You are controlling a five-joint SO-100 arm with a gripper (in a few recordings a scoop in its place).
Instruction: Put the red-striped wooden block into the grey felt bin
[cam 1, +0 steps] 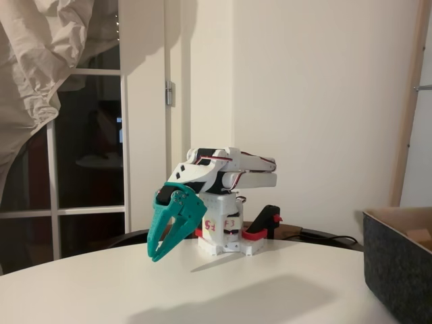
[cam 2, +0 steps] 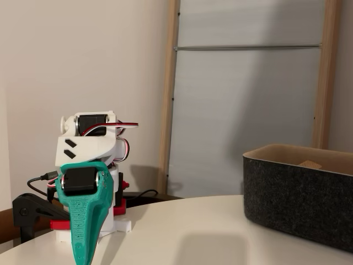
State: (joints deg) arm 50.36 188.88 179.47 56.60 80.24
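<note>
Currently: teal gripper (cam 1: 159,255), jaws nearly closed and holding nothing, tips some way above the white table (cam 1: 202,290), well apart from the grey felt bin (cam 2: 300,193).

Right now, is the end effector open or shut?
Shut. In a fixed view the teal end effector has its two fingers meeting at the tips some way above the white table, with nothing held between them.

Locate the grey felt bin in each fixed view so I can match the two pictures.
A fixed view: grey felt bin at the right edge, cut off by the frame, low on the table.
Another fixed view: the bin sits at the right, with its tan lining showing.
Shared landmark: the folded arm's teal gripper, pointing down at the table.
</note>
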